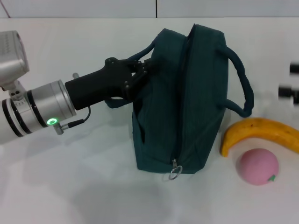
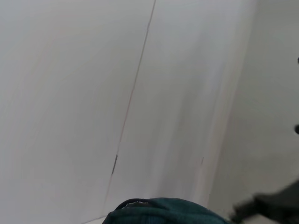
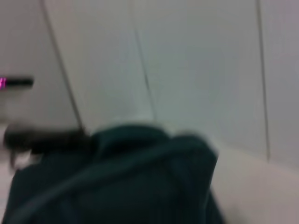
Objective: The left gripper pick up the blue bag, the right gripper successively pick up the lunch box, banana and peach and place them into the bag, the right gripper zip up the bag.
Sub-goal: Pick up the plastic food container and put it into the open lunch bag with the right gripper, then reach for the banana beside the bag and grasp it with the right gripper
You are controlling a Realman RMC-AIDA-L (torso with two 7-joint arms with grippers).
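Our left hand (image 1: 142,70) reaches in from nine o'clock and is closed on the fabric of the bag (image 1: 187,107), its black fingers pinched near where the rolled strap meets the bag's upper left side. The bag stands at the centre of the worktop (image 1: 70,186), zip running down its middle to a metal ring pull (image 1: 174,175) at six o'clock. It looks unzipped, its edges just lying together, so we judge they must be parted before anything goes in.

We expect soft, light, floppy fabric that sags and folds when lifted by one handle; the handle is the sound place to hold it, being thick and rolled.

At four o'clock from the bag lies the banana (image 1: 261,133), curved, smooth and easily bruised, best gripped across its middle. Just below it sits the peach (image 1: 257,166), pink, matte and round, likely to roll, so we would close across its widest part.

Our right hand (image 1: 289,88) shows only as dark blurred shapes at three o'clock; we cannot tell how its fingers stand. We see no lunch box.
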